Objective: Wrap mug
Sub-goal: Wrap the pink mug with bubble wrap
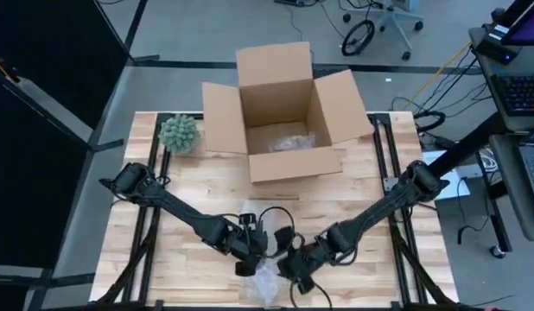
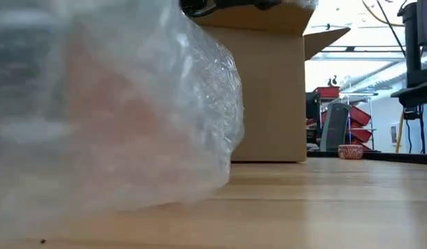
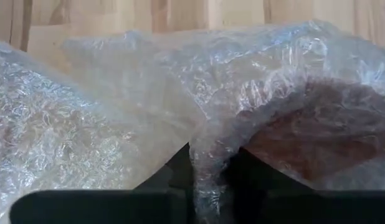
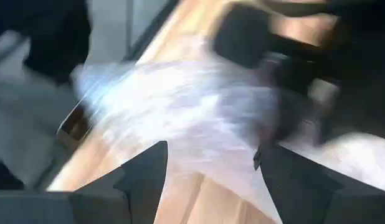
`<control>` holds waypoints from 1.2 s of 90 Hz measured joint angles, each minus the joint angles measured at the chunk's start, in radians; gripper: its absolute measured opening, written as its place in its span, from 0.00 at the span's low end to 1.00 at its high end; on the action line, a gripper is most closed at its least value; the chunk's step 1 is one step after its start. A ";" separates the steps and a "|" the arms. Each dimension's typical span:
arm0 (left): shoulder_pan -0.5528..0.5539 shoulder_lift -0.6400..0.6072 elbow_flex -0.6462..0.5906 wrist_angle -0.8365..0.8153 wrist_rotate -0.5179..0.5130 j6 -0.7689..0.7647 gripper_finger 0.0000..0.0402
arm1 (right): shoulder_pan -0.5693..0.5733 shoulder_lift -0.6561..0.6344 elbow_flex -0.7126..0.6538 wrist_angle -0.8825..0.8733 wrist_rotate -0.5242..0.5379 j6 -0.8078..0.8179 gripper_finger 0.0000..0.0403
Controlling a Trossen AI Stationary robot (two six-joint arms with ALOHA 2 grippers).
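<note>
A sheet of clear bubble wrap [image 1: 267, 278] lies bunched near the table's front edge, at the middle. Through it a reddish-brown mug [image 3: 317, 134] shows dimly; the wrap [image 2: 117, 117] fills the left of the low view. My left gripper [image 1: 250, 257] stands at the wrap's left side, shut on it. My right gripper [image 4: 208, 171] is open at the wrap's right side [image 1: 295, 269], its fingers wide apart with bare wood between them and the wrap [image 4: 180, 106] just ahead. Whether it touches the wrap, I cannot tell. My left gripper pinches a gathered fold of the bubble wrap [image 3: 205, 165] between its two fingers, beside the covered mug. The fold runs up out of the fingers as a crumpled ridge of several layers. The rest of the wrap lies over the mug and on the table.
An open cardboard box [image 1: 284, 117] with some clear wrap inside stands at the back middle; it rises behind the wrap in the low view [image 2: 269, 90]. A small green plant [image 1: 179, 132] sits at the back left. Bare wood lies to both sides of the arms.
</note>
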 joint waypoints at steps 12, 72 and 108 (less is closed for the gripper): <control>0.000 0.001 0.000 0.003 0.003 0.002 0.14 | -0.010 0.056 0.000 0.055 0.056 -0.136 0.58; -0.003 0.000 -0.005 -0.014 0.026 0.007 0.15 | -0.049 0.178 0.003 0.152 0.087 -0.269 0.54; 0.005 -0.008 -0.004 0.006 0.072 -0.006 0.41 | -0.002 0.187 0.001 0.189 0.248 -0.285 0.51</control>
